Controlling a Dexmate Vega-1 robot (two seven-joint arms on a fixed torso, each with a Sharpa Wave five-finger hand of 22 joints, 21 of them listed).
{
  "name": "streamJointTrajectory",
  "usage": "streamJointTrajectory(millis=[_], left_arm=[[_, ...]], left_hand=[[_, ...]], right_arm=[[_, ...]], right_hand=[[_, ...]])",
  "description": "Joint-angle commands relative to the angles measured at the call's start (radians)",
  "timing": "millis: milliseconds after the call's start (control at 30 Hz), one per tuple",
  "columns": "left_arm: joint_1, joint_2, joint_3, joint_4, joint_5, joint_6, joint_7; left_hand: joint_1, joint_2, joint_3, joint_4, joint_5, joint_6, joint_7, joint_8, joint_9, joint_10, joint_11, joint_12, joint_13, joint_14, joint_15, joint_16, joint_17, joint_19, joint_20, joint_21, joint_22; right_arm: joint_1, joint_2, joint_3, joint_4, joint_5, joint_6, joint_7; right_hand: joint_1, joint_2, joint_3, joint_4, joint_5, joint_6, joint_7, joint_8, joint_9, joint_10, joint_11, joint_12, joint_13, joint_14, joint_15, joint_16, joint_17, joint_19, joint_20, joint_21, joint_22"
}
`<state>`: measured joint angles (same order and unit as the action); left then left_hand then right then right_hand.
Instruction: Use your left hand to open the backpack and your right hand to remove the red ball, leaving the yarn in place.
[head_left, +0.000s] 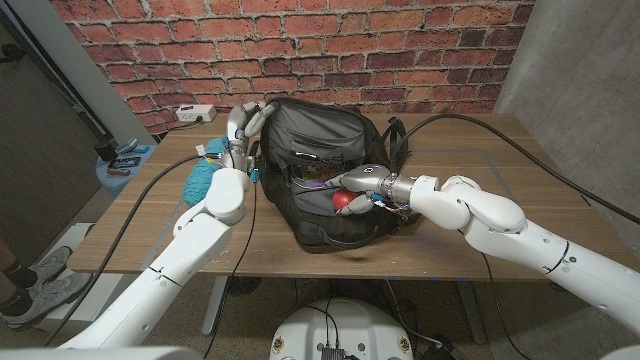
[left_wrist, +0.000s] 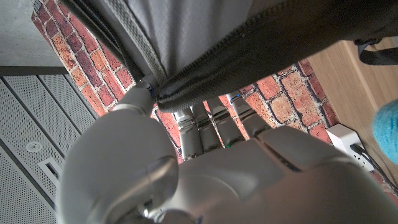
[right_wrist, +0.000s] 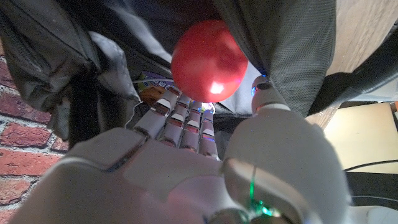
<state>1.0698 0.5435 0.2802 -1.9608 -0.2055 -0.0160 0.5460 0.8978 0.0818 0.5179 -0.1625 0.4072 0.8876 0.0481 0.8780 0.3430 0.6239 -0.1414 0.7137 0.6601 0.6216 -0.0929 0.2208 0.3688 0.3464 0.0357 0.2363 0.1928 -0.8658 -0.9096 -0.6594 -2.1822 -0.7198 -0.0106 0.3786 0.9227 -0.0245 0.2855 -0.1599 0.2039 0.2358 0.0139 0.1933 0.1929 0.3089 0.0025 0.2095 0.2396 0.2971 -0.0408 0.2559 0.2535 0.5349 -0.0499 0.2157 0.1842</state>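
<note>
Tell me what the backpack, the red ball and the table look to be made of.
Backpack: soft dark grey woven fabric, matte, folding in creases, with a zipper edge.
Red ball: smooth and glossy with a bright highlight, likely plastic or rubber.
Table: wood or wood-look laminate, showing plank grain with a low sheen.

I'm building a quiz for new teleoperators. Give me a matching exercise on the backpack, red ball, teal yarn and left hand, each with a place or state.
1. backpack
2. red ball
3. teal yarn
4. left hand

a. held by the right hand at the bag's opening
b. grips the bag's zippered upper edge
c. on the table beside the left arm
d. lies open mid-table

Pairs: 1-d, 2-a, 3-c, 4-b
</note>
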Motion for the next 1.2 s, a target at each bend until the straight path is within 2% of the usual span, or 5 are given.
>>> streamJointTrajectory(millis=[33,367,1200], left_arm=[[-0.004,0.001,0.004,0.009,-0.002,-0.01,-0.012],[-0.003,0.002,0.003,0.016,0.004,-0.024,-0.013],[-0.006,0.008,0.008,0.016,0.007,-0.019,-0.025]], left_hand=[[0.031,0.034,-0.006,-0.001,0.0,-0.004,-0.003,0.008,0.001,0.01,-0.007,-0.001,0.0,0.005,-0.001,-0.003,0.006,-0.001,-0.006,0.007,0.003],[0.031,0.035,-0.007,-0.001,-0.001,-0.006,-0.001,0.009,-0.001,0.007,-0.006,-0.002,0.002,0.003,0.0,-0.004,0.007,-0.002,-0.006,0.007,0.003],[0.031,0.038,-0.009,0.0,-0.006,-0.011,0.0,0.012,-0.003,0.007,-0.006,-0.004,0.001,-0.001,-0.001,-0.005,0.008,-0.005,-0.004,0.007,0.003]], right_arm=[[0.007,-0.01,0.011,0.018,-0.004,0.064,0.016],[0.001,-0.008,0.024,0.014,-0.004,0.055,0.036],[0.009,-0.018,0.029,0.062,0.042,0.052,0.065]], right_hand=[[0.01,-0.001,-0.005,0.0,0.007,0.0,-0.009,0.007,0.005,0.002,-0.014,0.006,0.006,0.012,-0.071,0.008,0.002,0.007,-0.015,0.005,0.002],[0.012,-0.001,-0.009,0.002,0.009,-0.006,-0.01,0.006,0.005,-0.005,-0.008,0.005,0.009,0.005,-0.075,0.006,0.003,0.006,-0.017,0.005,0.002],[0.021,-0.005,-0.018,0.004,0.015,-0.048,-0.009,-0.004,0.005,-0.045,0.007,-0.005,0.017,-0.021,-0.065,-0.001,0.004,-0.009,-0.012,-0.002,0.001]])
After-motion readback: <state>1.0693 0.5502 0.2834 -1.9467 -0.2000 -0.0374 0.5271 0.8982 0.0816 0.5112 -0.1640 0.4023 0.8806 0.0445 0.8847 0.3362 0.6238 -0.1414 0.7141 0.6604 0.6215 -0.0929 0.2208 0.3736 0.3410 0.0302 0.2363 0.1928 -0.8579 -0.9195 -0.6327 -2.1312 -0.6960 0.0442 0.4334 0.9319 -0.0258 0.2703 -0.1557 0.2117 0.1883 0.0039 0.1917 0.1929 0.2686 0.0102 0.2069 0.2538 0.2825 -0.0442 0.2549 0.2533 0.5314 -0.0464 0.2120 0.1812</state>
